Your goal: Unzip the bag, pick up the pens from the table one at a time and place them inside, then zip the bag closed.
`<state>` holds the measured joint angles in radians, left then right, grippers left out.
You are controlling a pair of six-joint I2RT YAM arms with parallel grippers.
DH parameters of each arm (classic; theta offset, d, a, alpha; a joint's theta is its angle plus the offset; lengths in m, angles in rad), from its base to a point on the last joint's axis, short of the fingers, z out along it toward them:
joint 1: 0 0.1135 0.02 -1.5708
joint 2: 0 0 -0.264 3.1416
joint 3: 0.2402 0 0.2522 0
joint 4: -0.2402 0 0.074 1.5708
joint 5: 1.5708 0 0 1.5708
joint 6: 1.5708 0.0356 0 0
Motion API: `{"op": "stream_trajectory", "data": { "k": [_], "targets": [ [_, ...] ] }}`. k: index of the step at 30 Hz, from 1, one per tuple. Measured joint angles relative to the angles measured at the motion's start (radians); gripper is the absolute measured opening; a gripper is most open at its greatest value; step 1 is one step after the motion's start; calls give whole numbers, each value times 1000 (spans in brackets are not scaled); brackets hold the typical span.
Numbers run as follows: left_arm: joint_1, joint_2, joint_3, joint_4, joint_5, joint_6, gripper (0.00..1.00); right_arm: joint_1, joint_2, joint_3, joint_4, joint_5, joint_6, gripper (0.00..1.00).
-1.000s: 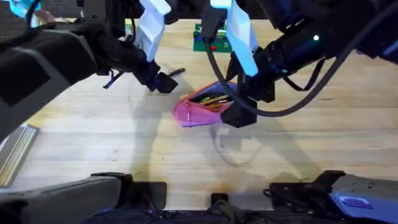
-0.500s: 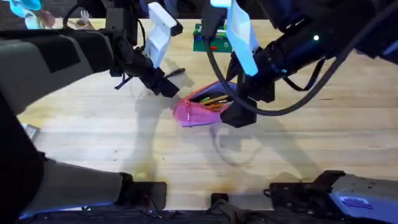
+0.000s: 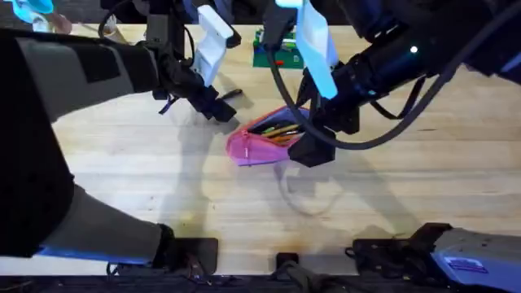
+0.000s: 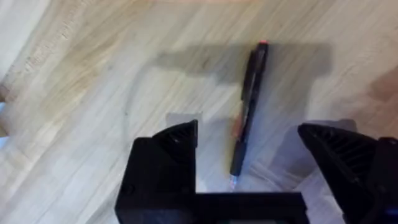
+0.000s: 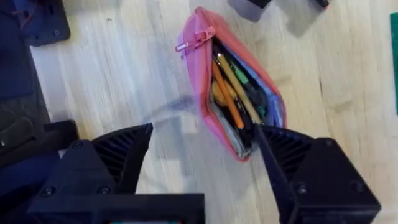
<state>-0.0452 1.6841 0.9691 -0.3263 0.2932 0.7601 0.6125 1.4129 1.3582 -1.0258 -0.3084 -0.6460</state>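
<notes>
Bag unzipped, pens inside; left end effector wide over 1 black pen beside it; right end effector wide; zipping remains.

The bag is bright pink with a pink zipper pull, and its open mouth shows orange, yellow, green and dark pens against a pale blue lining. On the pale, streaky-grained wooden table lies a black pen with a small red-orange tip. Both grippers are matte black.
</notes>
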Motion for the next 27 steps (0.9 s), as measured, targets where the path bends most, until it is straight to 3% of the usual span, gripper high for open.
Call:
{"op": "stream_trajectory", "data": {
  "k": [11,21,27],
  "targets": [
    [0,38,1,62,5,-17,991,0,0,0,0,0,11,998],
    [15,104,41,44,74,-132,993,0,0,0,0,0,11,998],
    [21,114,55,7,77,-166,993,0,0,0,0,0,11,998]
  ]
}}
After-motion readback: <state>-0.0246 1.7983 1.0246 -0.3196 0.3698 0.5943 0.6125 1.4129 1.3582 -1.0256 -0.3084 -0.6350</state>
